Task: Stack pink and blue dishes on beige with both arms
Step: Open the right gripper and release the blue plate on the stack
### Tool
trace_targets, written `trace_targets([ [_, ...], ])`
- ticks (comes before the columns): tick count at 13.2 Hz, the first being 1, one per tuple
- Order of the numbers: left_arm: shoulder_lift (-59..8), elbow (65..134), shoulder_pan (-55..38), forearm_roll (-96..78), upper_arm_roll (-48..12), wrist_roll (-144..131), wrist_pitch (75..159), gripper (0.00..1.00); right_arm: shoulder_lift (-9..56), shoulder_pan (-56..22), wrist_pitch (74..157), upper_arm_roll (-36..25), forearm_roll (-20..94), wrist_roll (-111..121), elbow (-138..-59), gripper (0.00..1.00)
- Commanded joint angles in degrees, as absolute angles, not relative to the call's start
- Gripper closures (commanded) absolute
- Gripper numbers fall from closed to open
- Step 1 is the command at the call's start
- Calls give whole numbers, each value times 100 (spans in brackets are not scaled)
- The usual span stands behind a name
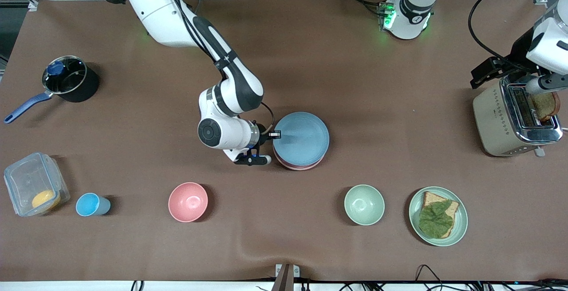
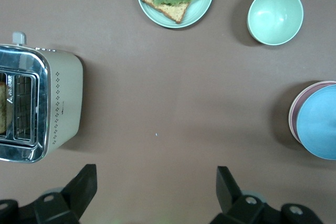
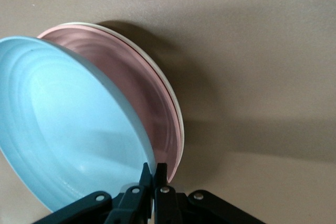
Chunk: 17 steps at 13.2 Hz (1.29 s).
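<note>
The light blue plate (image 1: 301, 138) lies on top of the pale pink plate (image 1: 296, 166) in the middle of the table. My right gripper (image 1: 276, 135) is shut on the blue plate's rim at the edge toward the right arm's end. In the right wrist view the blue plate (image 3: 68, 129) is tilted up off the pink plate (image 3: 136, 93), pinched in the right gripper (image 3: 153, 170). Under the pink one, the cream-white beige plate (image 3: 179, 121) shows only a thin rim. My left gripper (image 2: 156, 184) waits open and empty, high over the table beside the toaster (image 1: 510, 118).
A pink bowl (image 1: 188, 201), green bowl (image 1: 364, 204) and green plate with bread and a leaf (image 1: 438, 215) stand nearer to the front camera than the stack. A blue cup (image 1: 91, 204), plastic box (image 1: 34, 183) and pot (image 1: 69, 79) are toward the right arm's end.
</note>
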<state>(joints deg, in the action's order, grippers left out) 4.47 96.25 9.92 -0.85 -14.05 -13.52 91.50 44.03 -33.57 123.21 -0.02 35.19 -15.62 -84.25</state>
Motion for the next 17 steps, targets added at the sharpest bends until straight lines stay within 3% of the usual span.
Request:
trace_targets([
  [1, 545, 9589, 914, 18, -1266, -1222, 8904, 0, 4614, -3437, 12392, -70, 3683, -1644, -8156, 100],
  [3, 571, 9580, 748, 9, -1152, -1169, 8877, 0, 4614, -3402, 12393, -70, 3683, -1626, -8147, 100],
  [4, 545, 9571, 556, 0, -1012, -1056, 8877, 0, 4614, -3384, 12393, -70, 3683, -1617, -8139, 94],
  [5, 510, 9545, 423, -9, -950, -1063, 8877, 0, 4614, -3375, 12393, -70, 3683, -1626, -8139, 37],
  [6, 449, 9423, 387, -17, -923, -1063, 8877, 0, 4606, -3366, 12393, -70, 3683, -1635, -8139, 0],
  [11, 220, 9106, 211, 17, -668, -1081, 8684, 0, 4421, -3007, 12253, -88, 3665, -1573, -8130, 0],
  [17, 211, 9062, 184, 18, -703, -1090, 8684, 0, 3877, -2260, 10856, -412, 3481, -1512, -8130, 0],
])
